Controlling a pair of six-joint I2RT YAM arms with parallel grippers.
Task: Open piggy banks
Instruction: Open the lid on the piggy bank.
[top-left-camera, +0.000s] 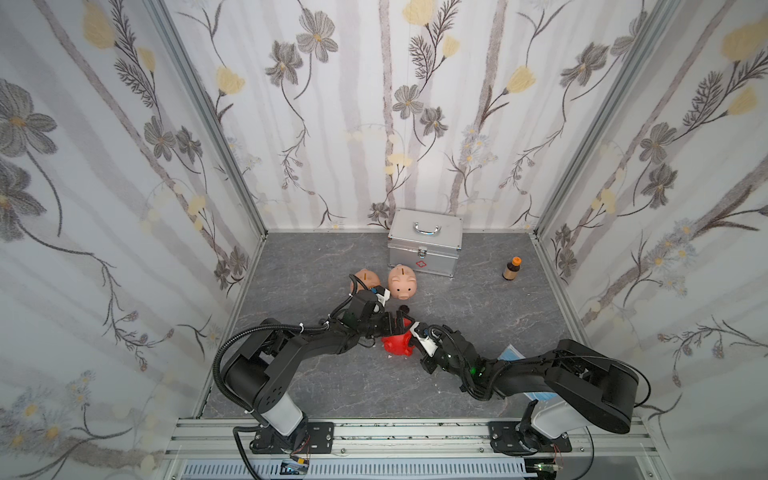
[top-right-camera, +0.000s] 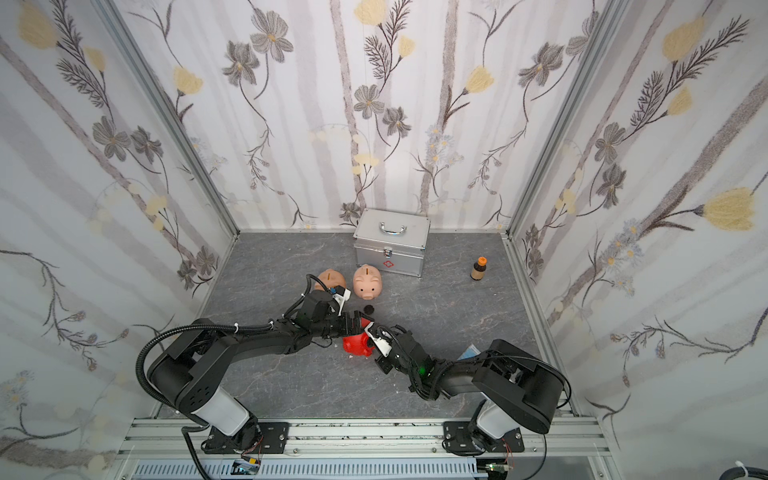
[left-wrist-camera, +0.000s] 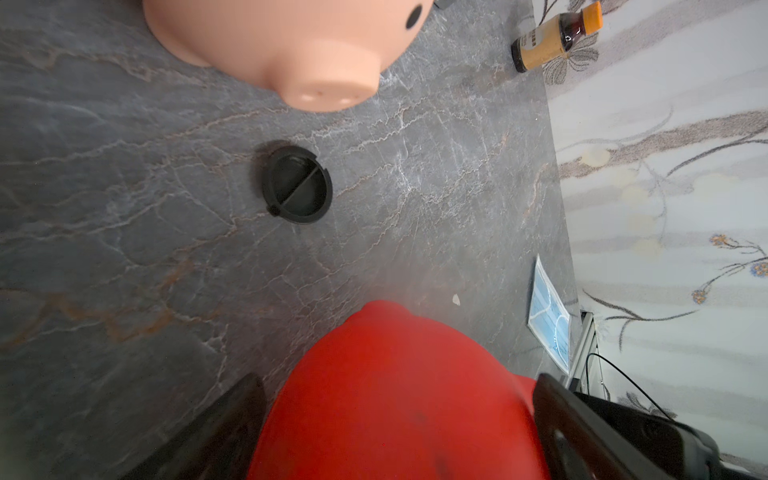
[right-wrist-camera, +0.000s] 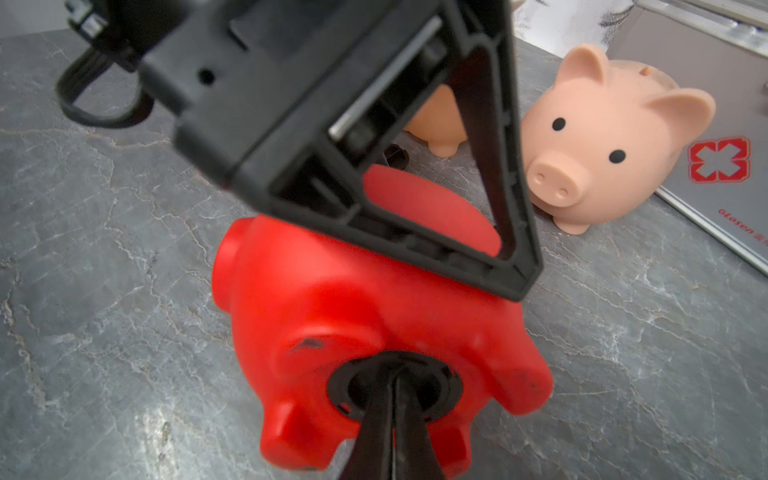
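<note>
Left gripper (left-wrist-camera: 398, 384): fingers spread wide, straddling red piggy bank (right-wrist-camera: 332, 316). Bank lies on its side, worktop (top-left-camera: 478, 332) centre, pink piggy bank (top-left-camera: 402, 284) at its 12 o'clock. Right gripper (right-wrist-camera: 392, 374): fingers together, tips in the bank's open plug (right-wrist-camera: 449, 384) hole.

Left arm (top-left-camera: 291, 353) reaches in from left side, elbow bent. Left gripper (top-left-camera: 401, 325) spread wide, fingers (left-wrist-camera: 573, 419) far apart. Right arm (top-left-camera: 523, 370) stretches in low from right side. Right gripper (right-wrist-camera: 395, 374) squeezed tight, tips together. Both grippers almost meet in middle.
</note>
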